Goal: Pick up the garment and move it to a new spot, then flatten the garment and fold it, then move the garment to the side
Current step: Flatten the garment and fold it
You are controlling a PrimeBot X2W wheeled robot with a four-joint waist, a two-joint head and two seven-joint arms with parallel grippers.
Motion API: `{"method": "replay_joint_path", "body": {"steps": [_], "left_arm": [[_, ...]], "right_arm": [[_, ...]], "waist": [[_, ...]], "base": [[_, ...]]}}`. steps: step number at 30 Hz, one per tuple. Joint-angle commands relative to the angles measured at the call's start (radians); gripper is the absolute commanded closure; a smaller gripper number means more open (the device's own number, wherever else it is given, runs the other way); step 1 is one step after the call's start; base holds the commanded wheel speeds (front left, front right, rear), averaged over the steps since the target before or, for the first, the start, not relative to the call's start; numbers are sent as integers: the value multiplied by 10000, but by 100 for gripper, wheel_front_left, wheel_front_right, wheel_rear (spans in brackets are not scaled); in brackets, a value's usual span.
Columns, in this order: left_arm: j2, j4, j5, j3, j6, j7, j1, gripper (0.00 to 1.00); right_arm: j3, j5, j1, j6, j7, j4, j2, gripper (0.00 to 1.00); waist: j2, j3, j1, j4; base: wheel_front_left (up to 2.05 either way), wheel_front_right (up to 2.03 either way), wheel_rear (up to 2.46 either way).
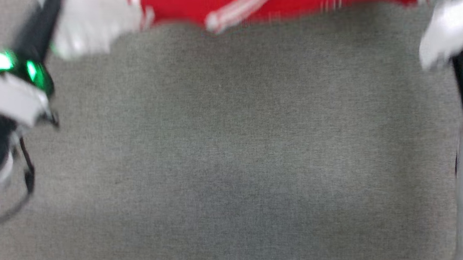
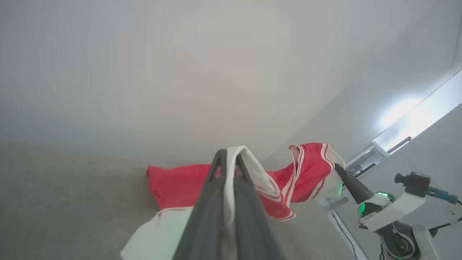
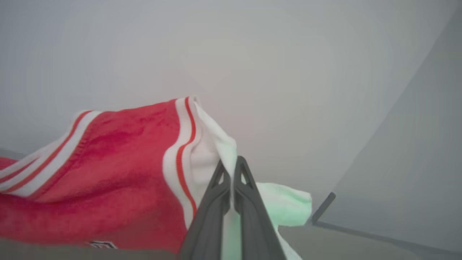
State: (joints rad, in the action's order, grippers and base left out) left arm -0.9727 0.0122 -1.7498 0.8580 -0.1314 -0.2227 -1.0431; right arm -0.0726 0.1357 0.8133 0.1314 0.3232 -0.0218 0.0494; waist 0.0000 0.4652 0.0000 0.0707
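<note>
1. Garment (image 1: 280, 0) hung stretched along the far side of the gray table (image 1: 232, 145), with its red body in the middle and a white sleeve (image 1: 91, 26) toward each end.
2. The left claw (image 2: 230, 159) was clamped shut on a thin fold of white sleeve cloth. The right claw (image 3: 231, 166) was pinched shut the same way on white cloth just beside the striped trim (image 3: 180, 151).
3. Both holds looked deep, with cloth running far down between the fingers. A sharp pull outward to flatten the shirt would probably not have dragged either sleeve free.
4. From the left wrist, the red body sagged between the two claws and seemed to touch the table at its far part, though I could not tell for sure. Dragging it there might have bunched or rolled the hem under.
5. The trim near the right claw was folded over on itself. Laid down like that, it would likely have left a crease or a doubled collar under the later fold.
6. The head picture was smeared, so the true edge of the cloth was hard to judge. Setting the shirt down too far back risked part of it hanging off the table.
</note>
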Motion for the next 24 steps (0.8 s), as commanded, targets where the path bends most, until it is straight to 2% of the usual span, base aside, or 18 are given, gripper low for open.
{"method": "replay_joint_path", "body": {"steps": [1,6,12,16,24], "left_arm": [[-145,-258,102,-158,14,-83,566,100],[-620,-1577,712,-484,14,-279,3026,100],[-1120,-2535,1390,-613,14,-394,5483,100],[-1347,-3275,1629,-897,14,-404,6854,100],[-1860,-4382,2444,-1202,14,-407,8986,100]], "right_arm": [[49,-261,-631,-14,184,-476,13,100],[49,-1312,-3668,-14,1263,-2469,8,100],[81,-2615,-6621,-12,3119,-4032,7,100],[-161,-3177,-7915,-12,4089,-4851,0,100],[-790,-3865,-9639,-12,5021,-5837,10,100]], "waist": [[0,-235,0,-118],[0,-679,0,-253],[0,-1054,0,-498],[0,-1227,0,-617],[0,-1434,0,-681]], "base": [[0,0,0],[0,0,0],[0,0,0],[0,0,0],[0,0,0]]}}
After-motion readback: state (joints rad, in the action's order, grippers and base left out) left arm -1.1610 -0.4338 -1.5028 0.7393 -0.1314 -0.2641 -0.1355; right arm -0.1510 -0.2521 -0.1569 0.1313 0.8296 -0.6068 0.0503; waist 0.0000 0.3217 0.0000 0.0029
